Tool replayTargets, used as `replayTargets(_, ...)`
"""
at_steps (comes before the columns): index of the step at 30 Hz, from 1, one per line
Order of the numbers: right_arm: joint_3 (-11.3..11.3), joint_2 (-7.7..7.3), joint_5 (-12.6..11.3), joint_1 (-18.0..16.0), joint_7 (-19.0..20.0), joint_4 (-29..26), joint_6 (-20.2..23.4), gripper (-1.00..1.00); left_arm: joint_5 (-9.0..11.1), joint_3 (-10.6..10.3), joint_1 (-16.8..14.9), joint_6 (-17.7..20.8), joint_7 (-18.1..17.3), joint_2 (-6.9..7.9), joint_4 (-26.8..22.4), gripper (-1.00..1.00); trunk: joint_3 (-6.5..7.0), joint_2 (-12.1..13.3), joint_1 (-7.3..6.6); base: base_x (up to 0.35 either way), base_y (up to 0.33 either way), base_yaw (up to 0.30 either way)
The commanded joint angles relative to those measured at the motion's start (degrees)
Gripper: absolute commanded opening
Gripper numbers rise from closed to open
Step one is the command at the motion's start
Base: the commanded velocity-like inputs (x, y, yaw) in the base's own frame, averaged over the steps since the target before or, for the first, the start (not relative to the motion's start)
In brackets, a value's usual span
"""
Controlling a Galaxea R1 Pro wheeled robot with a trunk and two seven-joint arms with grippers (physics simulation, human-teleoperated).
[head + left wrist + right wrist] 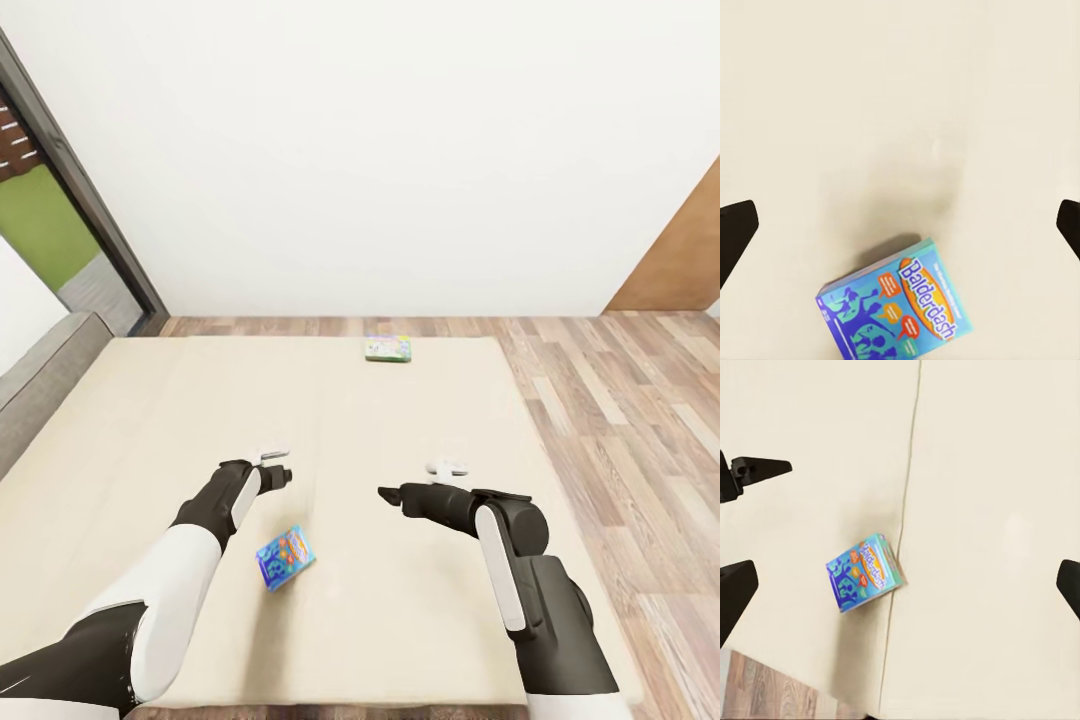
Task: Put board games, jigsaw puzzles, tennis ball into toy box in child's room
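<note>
I am leaning over the bed (130, 420), both arms reaching out above the beige mattress. My left gripper (278, 470) is hovering over the mattress with its fingers spread wide; in the left wrist view the two dark fingertips (735, 232) are sitting at opposite sides of the picture with nothing between them. My right gripper (390, 494) is also standing open and holding nothing, its tips (735, 600) likewise far apart in the right wrist view, and it is pointing across toward the left arm.

The blue game (286, 557) is lying on the mattress toward the bed's near edge, just beside my left forearm and below and between the two grippers in the head view. It is turned at an angle to the bed's edges, face up, with blue "Balderdash" lettering on an orange oval and purple figures showing on its cover (894, 305). In the right wrist view the same box (865, 571) is sitting against a thin seam line running across the mattress, with a strip of wood floor (765, 690) showing past the bed's edge. Neither gripper is touching it.

The green game (388, 348) is resting flat at the far edge of the bed, well apart from the blue one and from both grippers. Beyond it the plank floor (620, 400) is running to a white wall (380, 150), and a dark-framed window (60, 200) is standing at the bed's far left corner
</note>
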Motion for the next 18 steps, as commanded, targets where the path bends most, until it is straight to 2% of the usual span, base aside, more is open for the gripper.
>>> replayTargets(1, -0.05, 0.01, -0.38, -0.04, 0.24, -0.08, 0.28, 1.0, -0.34, 0.38, -0.04, 0.21, -0.05, -0.09, -0.1, 1.0, -0.19, -0.11, 0.03, 0.0, 0.0, 0.0)
replayTargets(3, -0.2, -0.14, -0.95, -0.04, 2.85, -0.16, 0.28, 1.0, -0.31, 0.4, -0.04, -0.23, -0.05, -0.11, -0.1, 1.0, -0.38, -0.11, 0.03, 0.0, 0.0, 0.0)
replayTargets(5, -0.93, -1.19, -2.34, -0.04, 8.07, -0.22, 0.28, 1.0, -0.33, 0.41, -0.04, -0.58, -0.05, -0.13, -0.1, 1.0, -0.56, -0.11, 0.03, 0.0, 0.0, 0.0)
replayTargets(7, -2.67, -4.17, -4.6, -0.04, 17.64, -0.22, 0.28, 1.0, -0.35, 0.41, -0.04, -0.83, -0.05, -0.13, -0.1, 1.0, -0.75, -0.11, 0.03, 0.0, 0.0, 0.0)
replayTargets(9, -3.51, -5.82, -5.38, -0.03, 22.72, -0.21, 0.28, 1.0, -0.35, 0.38, -0.04, -0.9, -0.05, -0.13, -0.1, 1.0, -0.94, -0.11, 0.03, 0.0, 0.0, 0.0)
replayTargets(10, -4.18, -7.29, -5.76, -0.02, 27.32, -0.16, 0.28, 1.0, -0.36, 0.36, -0.04, -0.95, -0.05, -0.13, -0.1, 1.0, -1.03, -0.11, 0.03, 0.0, 0.0, 0.0)
replayTargets(12, -4.9, -8.83, -5.95, 0.01, 32.66, 0.02, 0.28, 1.0, -0.36, 0.35, -0.04, -0.98, -0.05, -0.13, -0.1, 1.0, -1.22, -0.11, 0.03, 0.0, 0.0, 0.0)
replayTargets(14, -5.29, -9.63, -6.04, 0.02, 35.5, 0.13, 0.1, 1.0, -0.36, 0.34, -0.04, -1.0, -0.05, -0.13, -0.1, 1.0, -1.41, -0.11, 0.03, 0.0, 0.0, 0.0)
replayTargets(18, -5.53, -10.19, -6.14, 0.02, 37.5, 0.21, -0.22, 1.0, -0.36, 0.33, -0.04, -1.02, -0.05, -0.13, -0.1, 1.0, -1.79, -0.11, 0.03, 0.0, 0.0, 0.0)
